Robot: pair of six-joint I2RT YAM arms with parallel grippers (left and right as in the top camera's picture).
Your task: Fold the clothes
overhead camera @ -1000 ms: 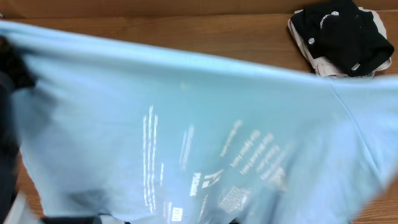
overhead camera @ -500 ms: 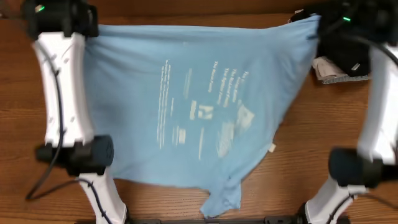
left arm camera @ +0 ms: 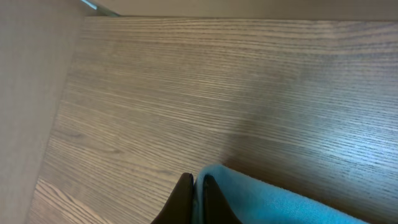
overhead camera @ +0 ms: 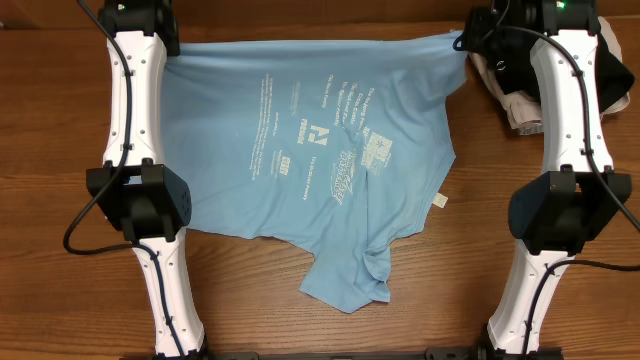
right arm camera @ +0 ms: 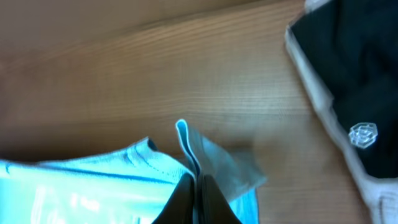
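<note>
Sky-blue T-shirt (overhead camera: 320, 170) hangs from both grippers, its lower part on the wooden table (overhead camera: 260, 310), filling the middle and upper half of the overhead view. Long axis runs left to right across the frame. Its upper edge is drawn nearly straight between the two grippers. The lower edge sags unevenly, and a bunched lobe of cloth trails toward the lower centre. White print faces up, with its text lines running roughly top to bottom of the frame, so the design sits turned on its side. A small white tag shows at the right-hand edge of the cloth. I cannot tell where the collar lies.

Left gripper (left arm camera: 193, 186): fingers pinched together on the upper-left corner of the cloth, well above the wood. Only a blue fold shows past the tips.

Right gripper (right arm camera: 194, 185): fingers likewise clamped on the upper-right corner, with a thin upright fold of blue fabric rising between them.

Left arm (overhead camera: 135, 110) runs from the lower edge of the frame up to the upper-left corner, nearly straight, with a black joint at mid-length. Right arm (overhead camera: 572, 110) mirrors it on the right side.

Black garment (right arm camera: 367, 74) with a white round logo sits in the upper right, resting on a pale folded garment (overhead camera: 522, 112), just beside the right gripper.
</note>
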